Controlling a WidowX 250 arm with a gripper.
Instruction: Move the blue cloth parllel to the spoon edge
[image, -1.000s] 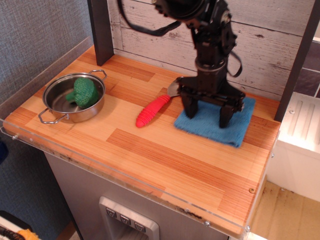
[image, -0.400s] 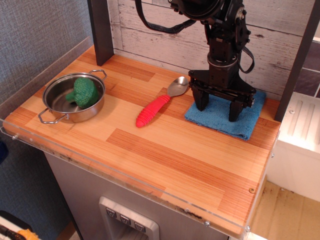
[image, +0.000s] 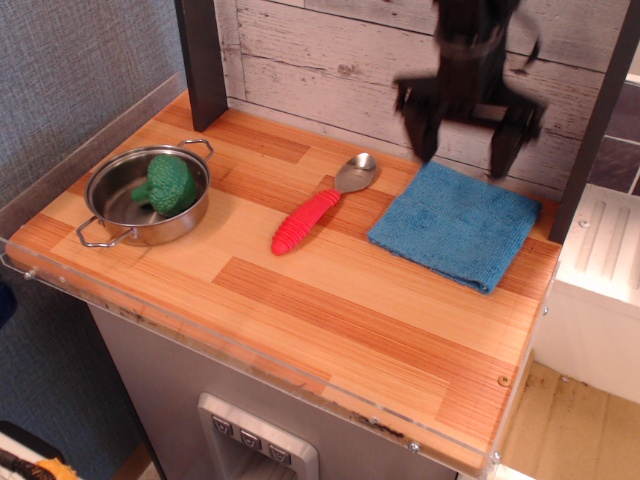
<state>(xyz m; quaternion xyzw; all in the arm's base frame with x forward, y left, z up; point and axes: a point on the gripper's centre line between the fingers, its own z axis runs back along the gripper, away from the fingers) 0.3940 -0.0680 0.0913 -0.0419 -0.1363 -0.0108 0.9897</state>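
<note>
The blue cloth (image: 457, 224) lies flat on the wooden table at the right, close to the back wall. The spoon (image: 322, 204) with its red ribbed handle and silver bowl lies just left of the cloth, slanting up to the right. My gripper (image: 465, 135) hangs in the air above the cloth's far edge, blurred by motion. Its two fingers (image: 418, 125) are spread apart and hold nothing.
A steel pot (image: 149, 195) with a green broccoli toy (image: 168, 183) stands at the table's left. A dark post (image: 200, 60) rises at the back left and another at the right edge (image: 595, 120). A white plank wall backs the table.
My gripper slid the cloth right and back, then rose off it. The cloth now lies uncovered nearer the back right.
</note>
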